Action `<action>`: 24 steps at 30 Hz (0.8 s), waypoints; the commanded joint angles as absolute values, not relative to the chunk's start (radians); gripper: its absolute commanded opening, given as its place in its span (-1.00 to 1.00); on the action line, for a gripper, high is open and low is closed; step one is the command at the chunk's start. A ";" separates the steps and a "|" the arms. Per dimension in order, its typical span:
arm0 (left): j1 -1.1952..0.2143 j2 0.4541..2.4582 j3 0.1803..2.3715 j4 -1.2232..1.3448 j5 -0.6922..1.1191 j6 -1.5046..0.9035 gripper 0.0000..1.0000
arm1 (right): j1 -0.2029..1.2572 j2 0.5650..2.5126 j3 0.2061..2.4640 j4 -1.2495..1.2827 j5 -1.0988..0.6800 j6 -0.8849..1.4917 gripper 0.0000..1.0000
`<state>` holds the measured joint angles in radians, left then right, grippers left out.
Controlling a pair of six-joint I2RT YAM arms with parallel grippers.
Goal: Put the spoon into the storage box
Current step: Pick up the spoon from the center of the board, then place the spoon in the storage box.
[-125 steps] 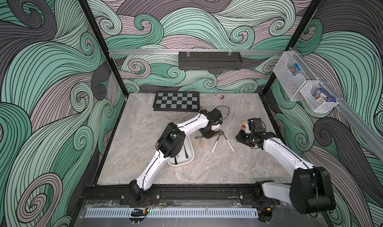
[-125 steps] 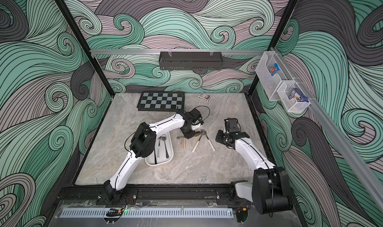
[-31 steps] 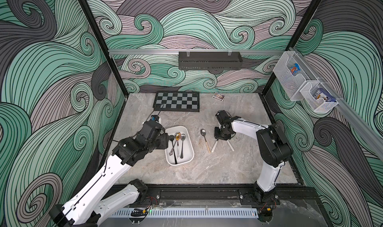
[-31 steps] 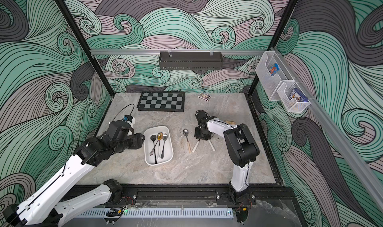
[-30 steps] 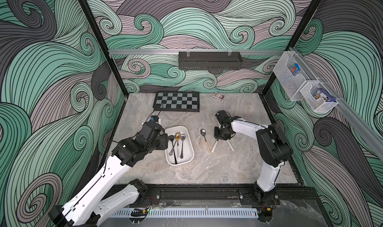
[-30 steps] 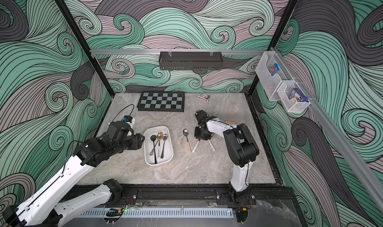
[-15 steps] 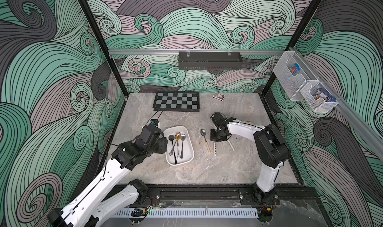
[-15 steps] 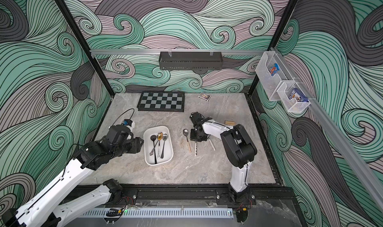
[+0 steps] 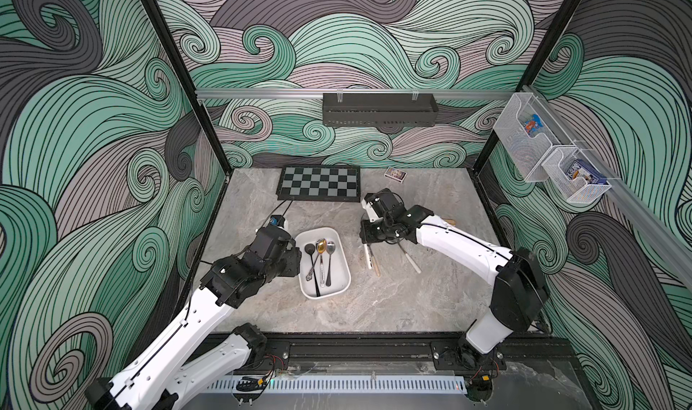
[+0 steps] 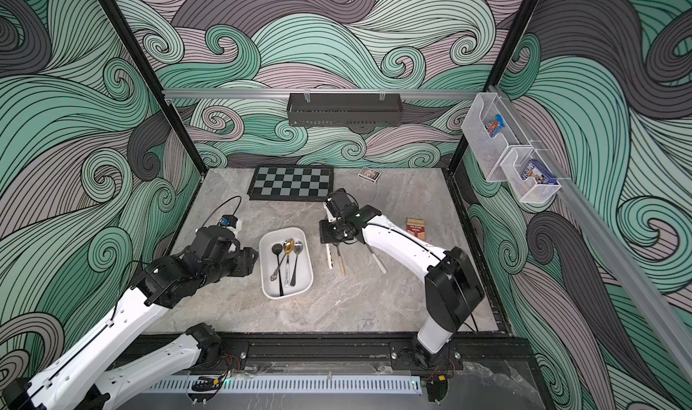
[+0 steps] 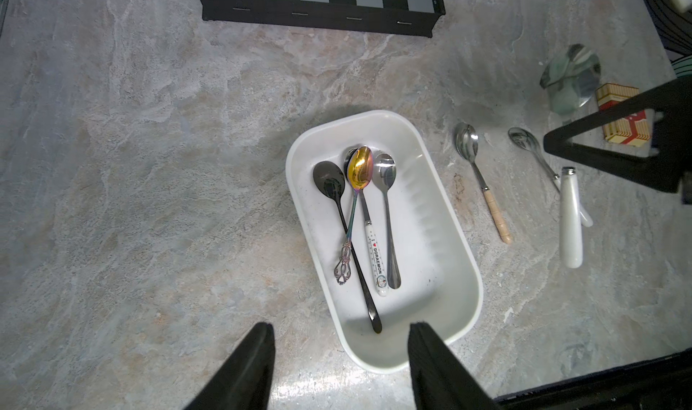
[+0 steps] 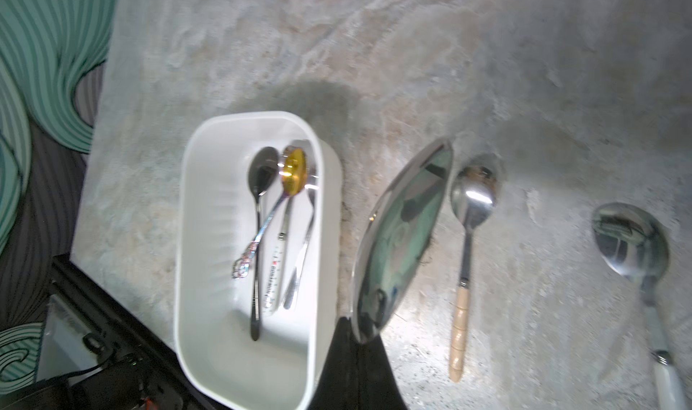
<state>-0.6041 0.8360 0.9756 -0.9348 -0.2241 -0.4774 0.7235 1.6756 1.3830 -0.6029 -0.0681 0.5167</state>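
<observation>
One glossy oval spoon (image 12: 404, 232), probably steel, sits pinched in right gripper (image 12: 357, 337).

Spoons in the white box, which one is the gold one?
The gold-bowled spoon, lying between the black spoon and the silver spoon; the others aren't golden.

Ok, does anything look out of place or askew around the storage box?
Nothing spilled or broken. In the storage box, the gold spoon lies askew: its bowl overlaps the Doraemon spoon and its ornate handle crosses the black spoon.
</observation>
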 commanded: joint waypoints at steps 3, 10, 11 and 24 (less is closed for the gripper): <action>-0.598 0.845 0.979 -0.955 -0.249 -0.470 0.21 | 0.822 1.821 1.543 -0.671 -0.102 0.532 -1.00; -0.599 0.842 0.978 -0.960 -0.261 -0.475 0.21 | 0.899 2.027 1.721 -0.723 -0.064 0.554 -0.99; -0.598 0.842 0.978 -0.961 -0.264 -0.476 0.21 | 0.905 2.048 1.733 -0.725 -0.056 0.554 -0.98; -0.600 0.836 0.977 -0.964 -0.273 -0.481 0.22 | 0.934 2.178 1.815 -0.729 -0.051 0.542 -0.59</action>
<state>-0.6041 0.8413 0.9756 -0.9360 -0.2546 -0.4789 0.9276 2.1872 1.7878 -0.7155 -0.0544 0.5499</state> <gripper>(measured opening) 0.608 0.197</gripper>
